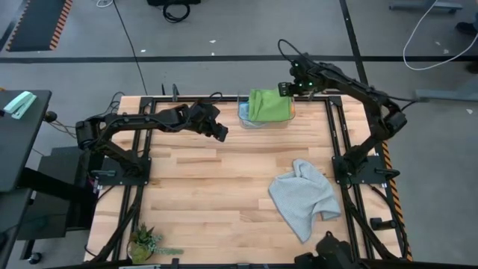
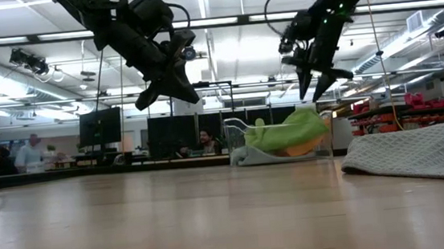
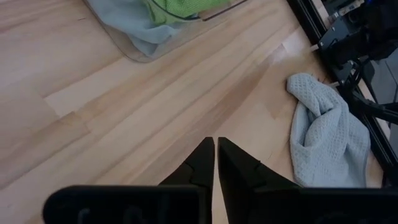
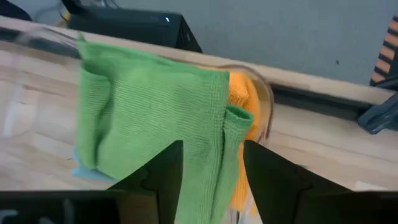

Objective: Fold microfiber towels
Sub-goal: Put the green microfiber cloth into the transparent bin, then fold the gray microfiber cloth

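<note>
high view: the right pincer (image 1: 286,90) is seen spread just above the green towel (image 1: 269,105), apparently released into the clear bin (image 1: 243,116); the left pincer (image 1: 222,133) is pressed together beside it.

You have two dark arms, the left arm (image 1: 142,123) and the right arm (image 1: 366,101), each built from chunky black links with black cables looping along them. A small green light (image 1: 299,75) glows near the right arm's wrist. Each arm ends in two black pointed fingers (image 3: 199,165).

bare tabletop (image 1: 209,187) centre and left, grey towel (image 1: 302,198) right, bin (image 1: 246,116) rear
</note>
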Available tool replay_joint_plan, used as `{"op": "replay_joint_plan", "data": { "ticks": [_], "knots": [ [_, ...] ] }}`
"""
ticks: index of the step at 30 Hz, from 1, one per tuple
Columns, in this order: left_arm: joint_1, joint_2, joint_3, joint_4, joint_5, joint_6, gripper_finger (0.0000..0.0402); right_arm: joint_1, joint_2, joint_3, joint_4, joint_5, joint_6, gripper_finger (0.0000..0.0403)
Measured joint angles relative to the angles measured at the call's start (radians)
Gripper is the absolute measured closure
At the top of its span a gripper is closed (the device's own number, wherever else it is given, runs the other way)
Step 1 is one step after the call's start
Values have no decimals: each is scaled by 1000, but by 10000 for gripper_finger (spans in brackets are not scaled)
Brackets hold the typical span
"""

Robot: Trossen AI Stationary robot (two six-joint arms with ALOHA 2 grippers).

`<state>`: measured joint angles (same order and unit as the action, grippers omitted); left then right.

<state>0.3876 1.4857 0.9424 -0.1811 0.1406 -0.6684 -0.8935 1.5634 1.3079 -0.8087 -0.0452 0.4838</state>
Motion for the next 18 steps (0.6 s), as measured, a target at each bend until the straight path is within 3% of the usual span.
{"op": "replay_joint_plan", "data": {
  "ticks": [5,9,14,18],
  "knots": [
    [-25,0,0,1,12,-25,373,-1,-108,1,-75,0,-6,226],
    [-90,0,0,1,21,-27,367,52,-220,1,-230,2,-9,227],
    [-191,0,0,6,24,-59,368,226,-383,-22,-422,0,32,228],
    [-270,11,1,20,22,-104,374,431,-536,-87,-456,0,233,229]
  ]
}}
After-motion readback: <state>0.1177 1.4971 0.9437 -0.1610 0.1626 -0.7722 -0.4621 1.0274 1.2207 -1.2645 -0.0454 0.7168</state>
